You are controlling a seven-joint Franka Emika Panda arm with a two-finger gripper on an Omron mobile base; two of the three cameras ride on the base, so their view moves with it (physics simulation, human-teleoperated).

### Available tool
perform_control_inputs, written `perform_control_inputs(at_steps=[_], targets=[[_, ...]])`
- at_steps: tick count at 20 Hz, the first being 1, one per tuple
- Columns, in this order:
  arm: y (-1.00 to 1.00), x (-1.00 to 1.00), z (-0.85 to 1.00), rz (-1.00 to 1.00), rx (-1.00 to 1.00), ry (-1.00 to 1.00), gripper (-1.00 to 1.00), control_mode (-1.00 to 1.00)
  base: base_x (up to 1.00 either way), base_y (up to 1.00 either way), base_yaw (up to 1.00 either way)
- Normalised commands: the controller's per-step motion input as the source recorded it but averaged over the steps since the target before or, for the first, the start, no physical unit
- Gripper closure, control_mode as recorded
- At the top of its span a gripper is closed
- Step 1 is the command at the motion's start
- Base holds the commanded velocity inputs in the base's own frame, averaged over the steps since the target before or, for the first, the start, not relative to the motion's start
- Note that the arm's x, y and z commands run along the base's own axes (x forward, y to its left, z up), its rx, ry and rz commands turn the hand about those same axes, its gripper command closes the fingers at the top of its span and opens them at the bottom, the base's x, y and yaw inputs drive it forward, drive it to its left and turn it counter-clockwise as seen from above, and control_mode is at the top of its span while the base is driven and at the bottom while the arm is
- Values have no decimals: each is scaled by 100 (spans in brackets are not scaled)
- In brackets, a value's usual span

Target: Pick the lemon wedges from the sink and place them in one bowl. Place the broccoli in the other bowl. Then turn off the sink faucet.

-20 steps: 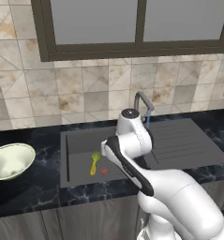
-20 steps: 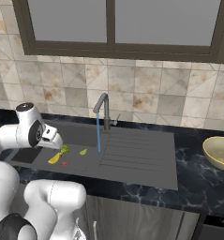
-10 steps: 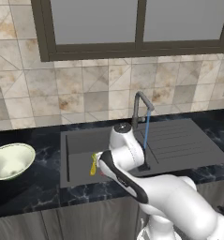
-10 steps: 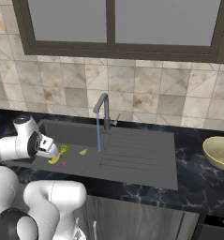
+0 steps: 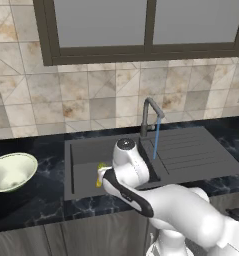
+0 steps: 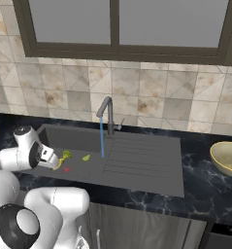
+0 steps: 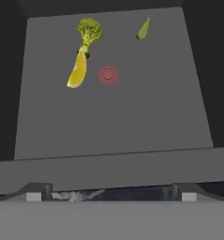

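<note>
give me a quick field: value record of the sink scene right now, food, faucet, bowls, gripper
sink: dark grey basin, food pieces on its floor
broccoli: in the sink, its stem meets one end of the yellow wedge
lemon wedges: yellow one beside the red spot; greenish one lying apart
faucet: running, thin blue stream
left bowl: on the counter, no food in it
right bowl: on the counter, inside partly hidden
gripper: open, at the sink, holding nothing
</note>
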Motion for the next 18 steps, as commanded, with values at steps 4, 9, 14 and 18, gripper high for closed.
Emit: perform_control_inputs(at_steps=[4, 9, 14, 18], targets=[[1, 32, 0, -5, 0, 0, -100, -100, 0, 0, 0], [10, 32, -1, -4, 0, 0, -100, -100, 0, 0, 0], [14, 27, -3, -2, 0, 2, -100, -100, 0, 0, 0], [7, 34, -1, 0, 0, 6, -100, -100, 0, 0, 0]])
